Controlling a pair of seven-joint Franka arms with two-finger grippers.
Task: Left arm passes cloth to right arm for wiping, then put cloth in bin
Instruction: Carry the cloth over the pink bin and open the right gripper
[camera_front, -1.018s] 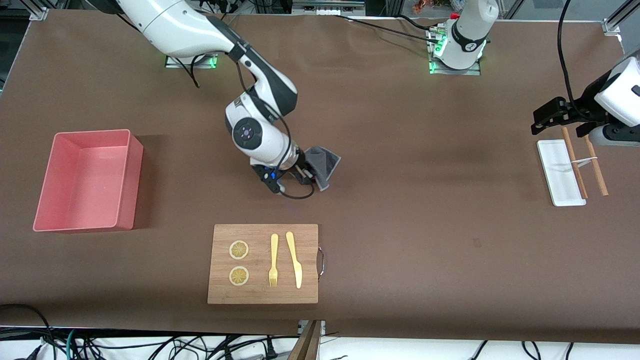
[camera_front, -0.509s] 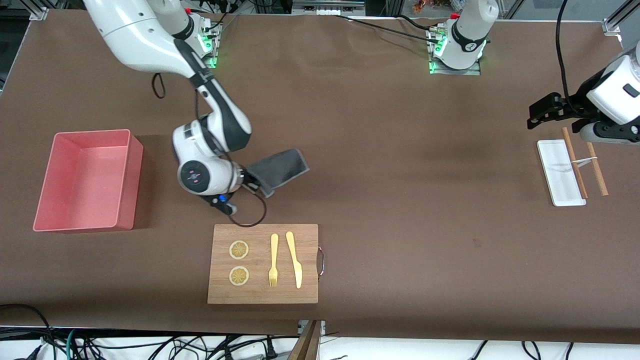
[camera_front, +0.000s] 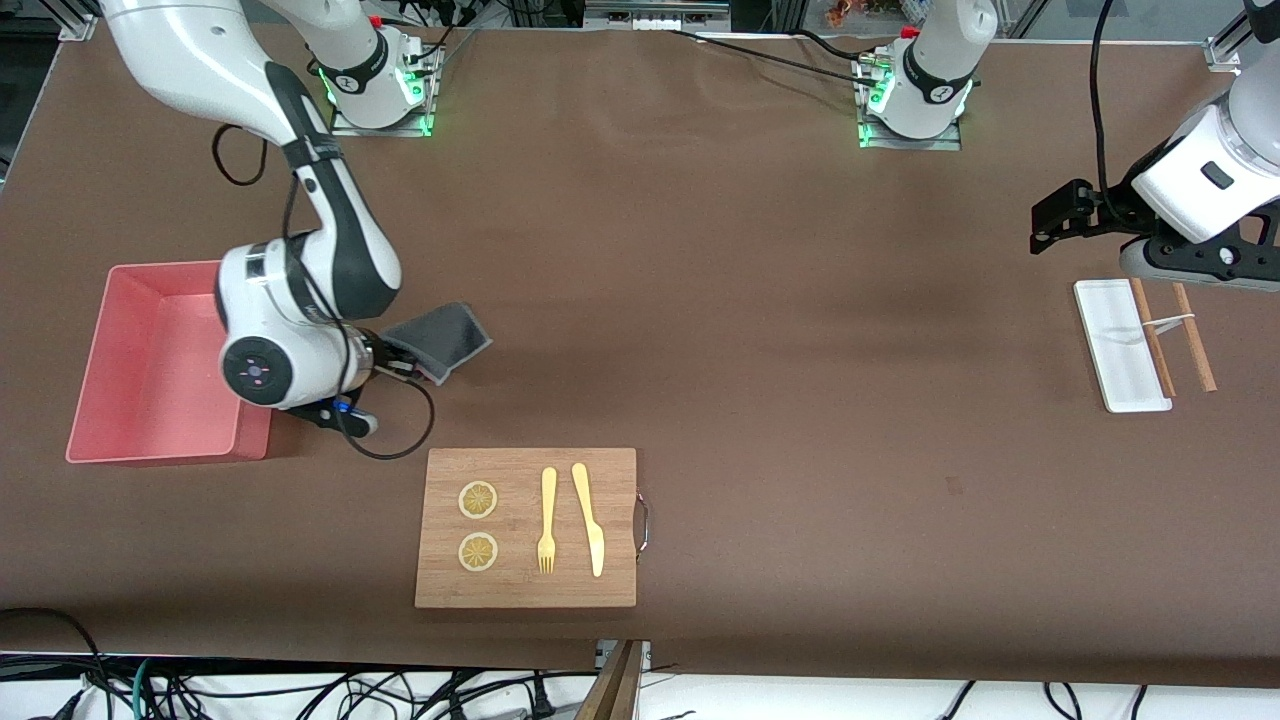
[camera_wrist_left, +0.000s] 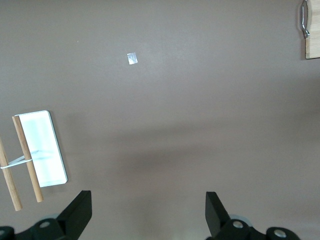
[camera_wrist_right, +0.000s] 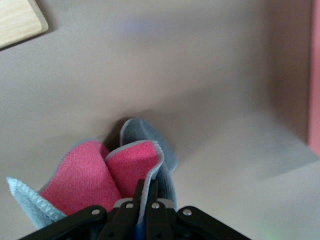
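The right hand (camera_front: 385, 357) is clamped tight on the cloth (camera_front: 437, 340), which hangs from it in the air over the bare desk (camera_front: 760, 300) just beside the bin (camera_front: 150, 360). In the right wrist view the fingers (camera_wrist_right: 131, 206) pinch a fold of the cloth (camera_wrist_right: 107, 175), whose red-pink side faces the camera while the grey side curls round its edges. The bin, a pink straight-walled tub, sits on the desk at the right arm's end; the right arm's wrist overlaps its wall as seen from the front, and a strip of pink, probably that wall, shows at the edge of the right wrist view (camera_wrist_right: 315, 75).

The wooden board (camera_front: 526, 527) lies nearer to the front camera than the bin, toward the middle of the desk, carrying two lemon slices (camera_front: 478, 499), a yellow fork (camera_front: 547, 520) and a yellow knife (camera_front: 589, 518).

The left hand (camera_front: 1040, 222) waits with its jaws spread wide and nothing between them, well apart from the bin, up over the left arm's end of the desk. Near it a small white tray (camera_front: 1120, 345) lies on the desk with a pair of chopsticks (camera_front: 1172, 325) resting across its edge; both show in the left wrist view too, tray (camera_wrist_left: 44, 150) and chopsticks (camera_wrist_left: 27, 160).
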